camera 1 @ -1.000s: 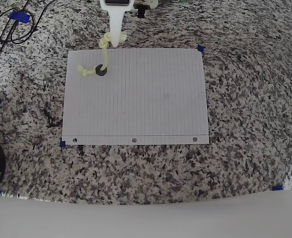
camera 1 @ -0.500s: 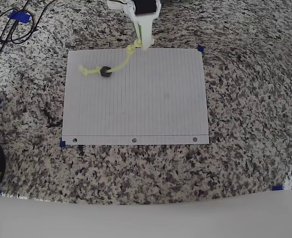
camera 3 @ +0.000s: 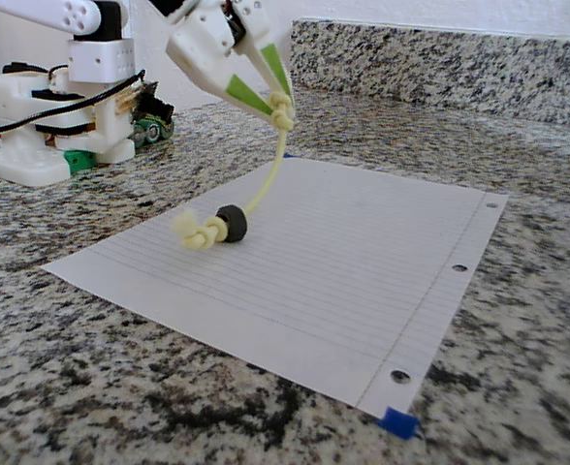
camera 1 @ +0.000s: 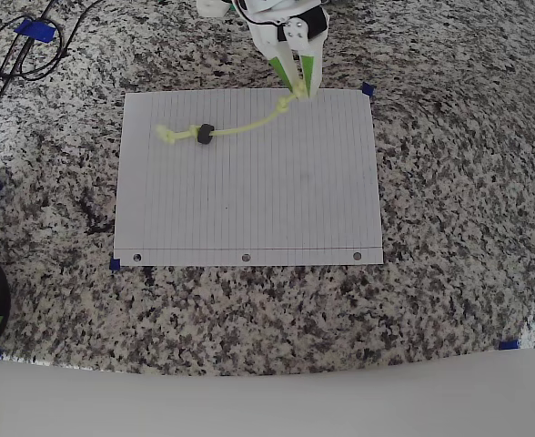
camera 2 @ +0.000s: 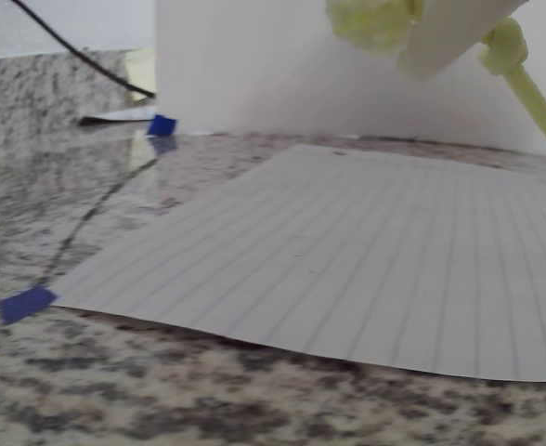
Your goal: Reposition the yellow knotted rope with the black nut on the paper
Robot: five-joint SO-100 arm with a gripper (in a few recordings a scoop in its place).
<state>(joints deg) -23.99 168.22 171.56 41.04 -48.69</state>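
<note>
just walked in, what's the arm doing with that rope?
The gripper is shut on one knotted end of the yellow knotted rope, holding it up near the paper's far edge. The rest slopes down to the sheet, where the black nut and the other knot rest. The rope looks pulled nearly straight, as if being dragged across the paper.

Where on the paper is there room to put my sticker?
The paper is bare between the rope and the punched holes. It is crowded along the far edge, where the gripper holds the rope with its nut.
</note>
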